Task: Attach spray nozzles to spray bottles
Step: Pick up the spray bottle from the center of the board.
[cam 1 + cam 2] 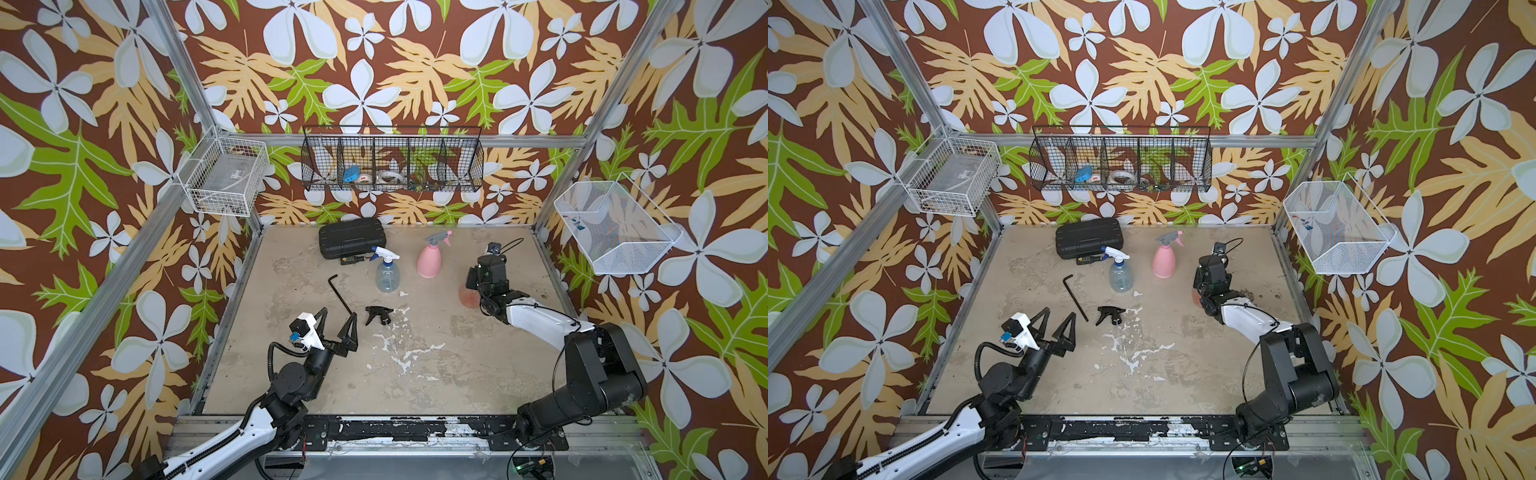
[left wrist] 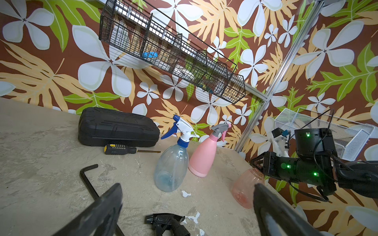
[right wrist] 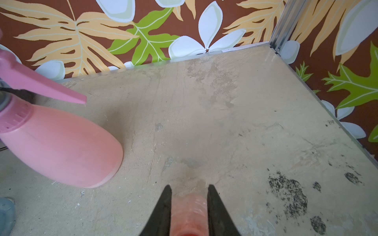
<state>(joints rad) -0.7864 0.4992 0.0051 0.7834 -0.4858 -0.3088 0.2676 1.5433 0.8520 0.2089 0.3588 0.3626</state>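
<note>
step in hand, by my reading: the third and last pairing.

pink bottle [image 1: 429, 259]: wears the pink and grey nozzle [image 1: 438, 237]. stands upper middle of the table [image 1: 415, 374] in both top views.

blue bottle [image 1: 387, 274]: wears the white and blue nozzle [image 1: 384, 252]. stands just left of the pink one.

orange bottle [image 2: 245, 188]: standing, neck bare. right of centre in both top views, half hidden there under the right wrist.

right gripper [image 3: 189, 186]: narrow. fingers [image 3: 163, 210] lie against either side of the orange neck at the bottom of the right wrist view, which i take for a hold on the bottle.

black nozzle [image 1: 379, 315]: loose on its side, centre of the table, apart from every bottle.

left gripper [image 1: 337, 316]: spread wide, holding nothing, just left of the black nozzle.

next move, as i judge it: the left gripper closes on the black nozzle, carries it rightward, sets the collar square on the orange neck and turns it while the right gripper steadies the bottle.

edges and room:
- hex key [image 1: 338, 293]: lies flat on the table, well below the left fingertips.
- the path from the nozzle to the orange bottle is bare table, with the blue and pink bottles near it on the upper side.
- open table shows between the orange bottle and the right edge.
- black case [image 1: 351, 237] and screwdriver [image 2: 120, 149] lie at the back, clear of the path.
</note>
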